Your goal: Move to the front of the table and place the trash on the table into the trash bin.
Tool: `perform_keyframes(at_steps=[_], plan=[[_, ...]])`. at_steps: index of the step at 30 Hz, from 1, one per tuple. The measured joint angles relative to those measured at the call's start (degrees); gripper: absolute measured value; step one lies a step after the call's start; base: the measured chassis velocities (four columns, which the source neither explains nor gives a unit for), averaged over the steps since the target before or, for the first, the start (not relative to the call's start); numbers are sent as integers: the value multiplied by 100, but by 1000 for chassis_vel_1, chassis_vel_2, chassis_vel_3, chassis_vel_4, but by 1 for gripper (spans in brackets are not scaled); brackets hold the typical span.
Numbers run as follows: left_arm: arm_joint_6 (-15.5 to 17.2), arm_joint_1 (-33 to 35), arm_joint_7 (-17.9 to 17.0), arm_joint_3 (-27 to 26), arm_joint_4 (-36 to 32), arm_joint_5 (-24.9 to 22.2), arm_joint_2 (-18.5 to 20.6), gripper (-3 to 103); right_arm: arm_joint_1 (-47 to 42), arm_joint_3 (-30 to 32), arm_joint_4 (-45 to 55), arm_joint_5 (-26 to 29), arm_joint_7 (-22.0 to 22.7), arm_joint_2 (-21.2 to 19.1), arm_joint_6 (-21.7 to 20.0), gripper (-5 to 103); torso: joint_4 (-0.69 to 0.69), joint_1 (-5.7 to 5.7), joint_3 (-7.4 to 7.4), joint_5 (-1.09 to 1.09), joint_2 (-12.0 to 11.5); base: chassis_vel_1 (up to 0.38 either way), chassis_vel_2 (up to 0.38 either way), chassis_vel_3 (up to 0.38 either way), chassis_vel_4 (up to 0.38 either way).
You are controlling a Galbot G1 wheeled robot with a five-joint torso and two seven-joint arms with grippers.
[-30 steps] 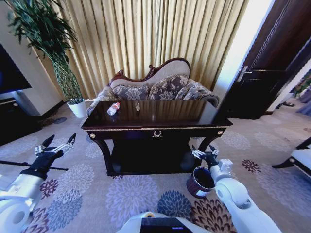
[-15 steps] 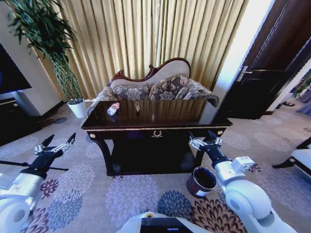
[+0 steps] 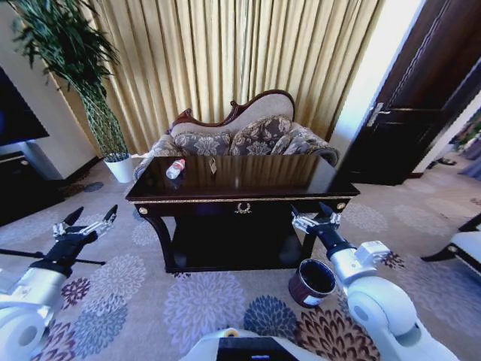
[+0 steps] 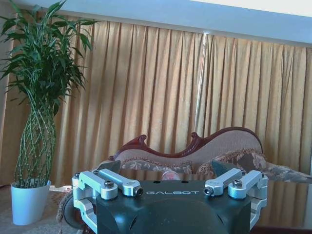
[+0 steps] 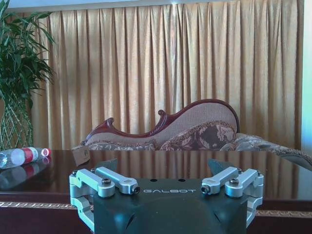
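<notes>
In front of the table (image 3: 240, 201) was where we'd ended up, so the driving part looked pretty much done, but none of the trash had gone anywhere. The bottle (image 3: 175, 168) lay on its side near the tabletop's far left corner, and a small wrapper (image 3: 213, 165) sat just beside it. We couldn't make out any other trash on the glossy top. The trash bin (image 3: 311, 282) stood on the carpet by the table's right leg, nothing in it as far as we could see.

Our right gripper (image 3: 315, 219) hung at the table's front right edge with its claw spread and nothing in it. The left gripper (image 3: 84, 225) was parked out left over the carpet, also spread wide.

The reach to the bottle looked long to us, right across the top. The sofa (image 3: 242, 135) sat right behind the table, and the plant pot (image 3: 119, 167) stood off its left end.
</notes>
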Motion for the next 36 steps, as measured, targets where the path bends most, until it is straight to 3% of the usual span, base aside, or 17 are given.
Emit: perform_keyframes(at_steps=[36], plan=[[-16,43,22,0,-29,7,-46,100,-19,-37,35,-21,0,2,9,100,0,1,0,0,-1,-111,110,109,-109]])
